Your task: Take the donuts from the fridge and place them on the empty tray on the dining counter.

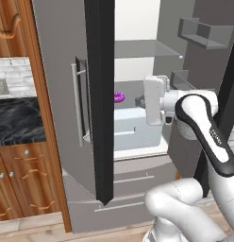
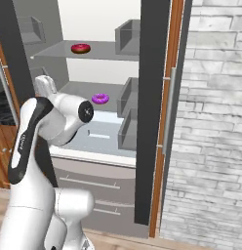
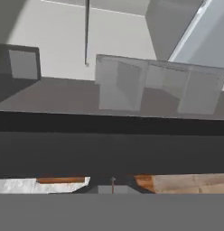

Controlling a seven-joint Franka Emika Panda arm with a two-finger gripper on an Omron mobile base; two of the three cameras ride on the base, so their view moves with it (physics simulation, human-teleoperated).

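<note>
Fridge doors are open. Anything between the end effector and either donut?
Purple donut: nothing visible in the way. It lies on the fridge shelf at about the end effector's level, with bare shelf between them. Red donut: it sits on the upper shelf, whose slab blocks it from below, so approach from the front and higher.

My gripper (image 1: 141, 100) sits mostly behind my own wrist in the left base view, so I cannot tell how its jaws stand. The purple donut (image 1: 119, 97) is half hidden there by the dark edge of the fridge door (image 1: 100, 94). In the right base view the fridge (image 2: 84, 161) is cut off at the top edge.
</note>
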